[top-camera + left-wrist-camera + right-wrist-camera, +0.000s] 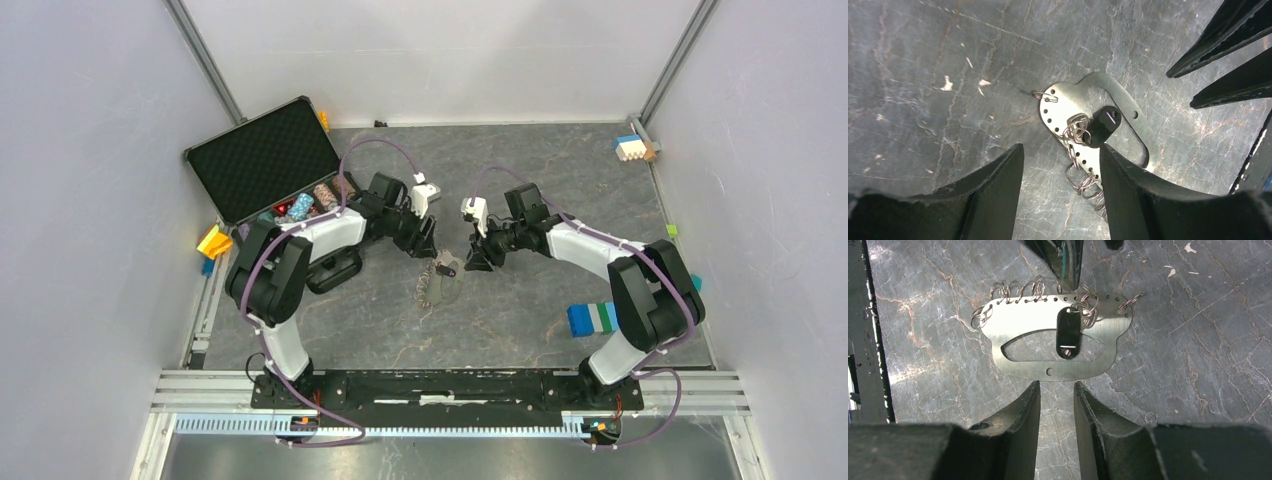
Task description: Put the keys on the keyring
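Black oval key (1068, 332) lies on flat brushed-metal keyring (1018, 320).

From high above and behind the arm bases, looking down and forward across the whole worktop (520, 330): far off, both arms in full. From the left wrist, close over the worktop, aimed steeply down past the left gripper (1060, 150) at the keyring (1063, 100). From the right wrist, just as close, aimed down past the right gripper (1057, 384) from the keyring's opposite side. Shared by all three: keyring and surrounding grey surface; in each wrist view, the other gripper's fingertips at the far edge.
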`<state>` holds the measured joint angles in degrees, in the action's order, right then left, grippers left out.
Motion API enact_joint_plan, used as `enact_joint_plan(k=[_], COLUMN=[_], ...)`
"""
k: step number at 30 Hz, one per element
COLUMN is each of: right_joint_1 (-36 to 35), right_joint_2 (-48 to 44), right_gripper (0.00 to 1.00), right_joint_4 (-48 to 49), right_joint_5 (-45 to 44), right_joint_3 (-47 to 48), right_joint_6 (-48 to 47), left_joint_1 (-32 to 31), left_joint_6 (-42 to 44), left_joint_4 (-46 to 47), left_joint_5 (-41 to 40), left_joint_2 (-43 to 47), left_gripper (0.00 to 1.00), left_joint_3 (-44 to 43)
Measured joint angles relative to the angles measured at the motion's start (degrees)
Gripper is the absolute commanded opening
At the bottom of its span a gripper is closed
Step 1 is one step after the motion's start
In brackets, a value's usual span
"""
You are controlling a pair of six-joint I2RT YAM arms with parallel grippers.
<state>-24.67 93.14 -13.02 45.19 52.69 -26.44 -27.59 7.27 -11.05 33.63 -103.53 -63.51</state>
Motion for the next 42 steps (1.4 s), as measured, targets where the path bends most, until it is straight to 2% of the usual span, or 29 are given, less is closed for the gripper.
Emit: enact_joint_plan(k=[13, 26, 42], right_joint_1=[1.44, 1.97, 2.27], right_joint_2=[0.02, 0.02, 0.02], right_gripper=[0.35, 0.35, 0.36], right_joint_4=[0.04, 0.04, 0.04], right_joint_5=[1.81, 2.84, 3.89], right_joint_3=[-1.05, -1.09, -1.53], right_joint_6=[0.04, 0.07, 0.2], left_joint_1=[-1.79, -2.25, -2.89], left_joint_6=[0.09, 0.13, 1.49], left_joint_4=[-3.5, -4.17, -5.49], left_joint_5=[-4.24, -5.05, -6.6], left_joint_2=[-2.84, -4.72, -4.72], left_gripper=[0.51, 0.52, 0.47], left_joint_3=[-1.53, -3.52, -3.61])
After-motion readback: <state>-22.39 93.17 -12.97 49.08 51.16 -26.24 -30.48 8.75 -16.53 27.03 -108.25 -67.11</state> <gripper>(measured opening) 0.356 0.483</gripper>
